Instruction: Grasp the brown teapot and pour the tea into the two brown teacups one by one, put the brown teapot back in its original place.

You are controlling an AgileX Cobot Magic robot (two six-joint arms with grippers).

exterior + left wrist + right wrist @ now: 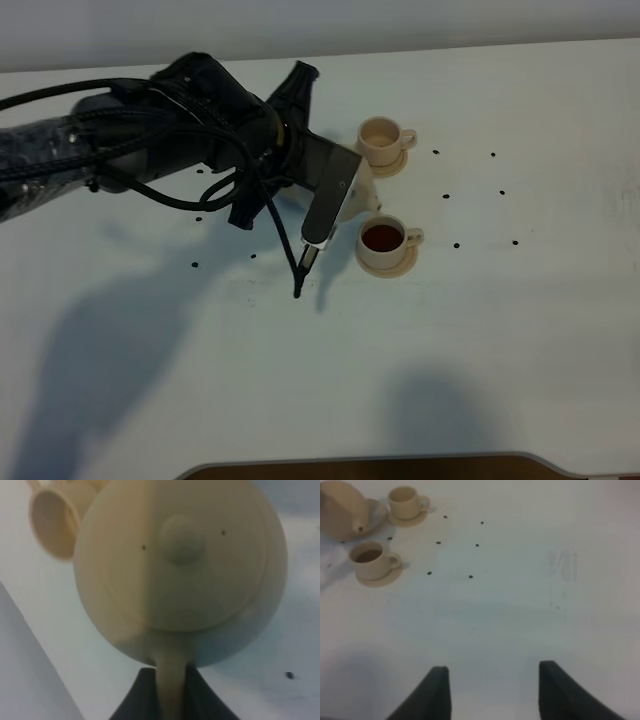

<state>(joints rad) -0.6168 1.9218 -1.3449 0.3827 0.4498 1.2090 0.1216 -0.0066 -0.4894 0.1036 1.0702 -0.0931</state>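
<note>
The brown teapot (362, 190) is mostly hidden under my left gripper (338, 200) in the exterior high view. In the left wrist view the teapot (180, 565) fills the frame, lid knob up, and the gripper (172, 695) is shut on its loop handle. The right wrist view shows the teapot (340, 510) over its wide saucer plate (379, 511), spout toward the near cup; I cannot tell whether it rests on the plate. The near teacup (383, 240) holds dark tea. The far teacup (383, 138) looks pale inside. My right gripper (495, 690) is open, empty, low over bare table.
Each cup stands on a small saucer (388, 268). Small black dots (446, 196) are scattered on the white table to the right of the cups. The left arm's cables (270, 230) hang beside the teapot. A dark curved edge (380, 468) runs along the table's front.
</note>
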